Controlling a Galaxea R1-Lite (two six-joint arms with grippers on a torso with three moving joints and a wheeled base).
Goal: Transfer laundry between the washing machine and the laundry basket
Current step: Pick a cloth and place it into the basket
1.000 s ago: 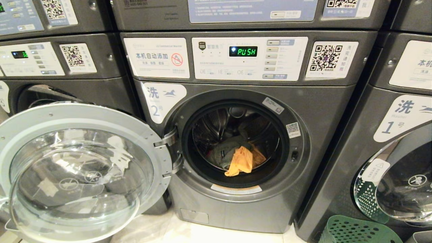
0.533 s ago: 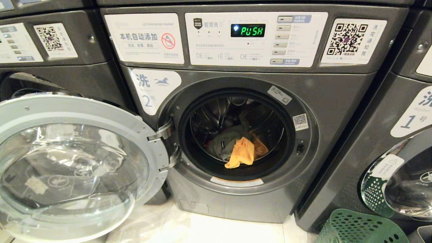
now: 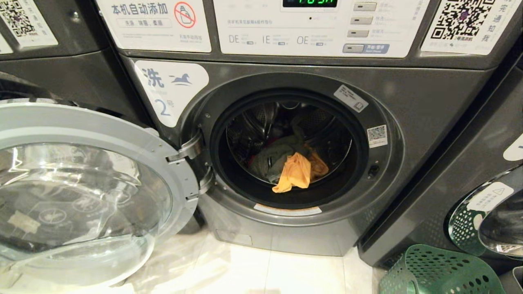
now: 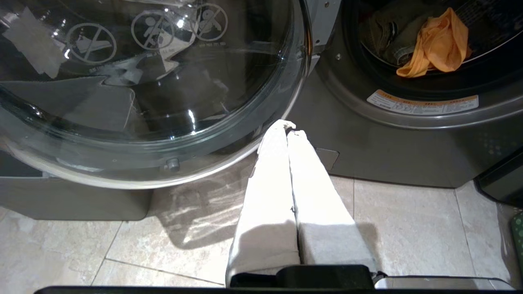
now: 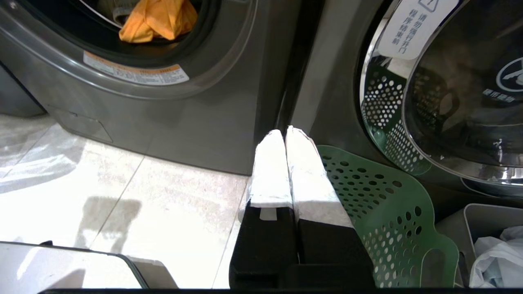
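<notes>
Basically both our grippers, left gripper (image 4: 286, 130) and right gripper (image 5: 284, 134), pinched together empty; open door (image 3: 122, 139) could block reaching the orange garment (image 3: 295, 173).

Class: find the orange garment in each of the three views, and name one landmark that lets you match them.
Head view: orange garment low in the drum, centre.
Left wrist view: top right corner.
Right wrist view: top edge, left of centre.
Shared landmark: the orange-striped label on the door rim below.

left hand (image 4: 287, 127): two long tapering fingers (image 4: 269, 196) wrapped in white textured covering, black base block behind
right hand (image 5: 284, 132): white-wrapped fingertips (image 5: 269, 171), black finger bodies below, small pale tab on one
</notes>
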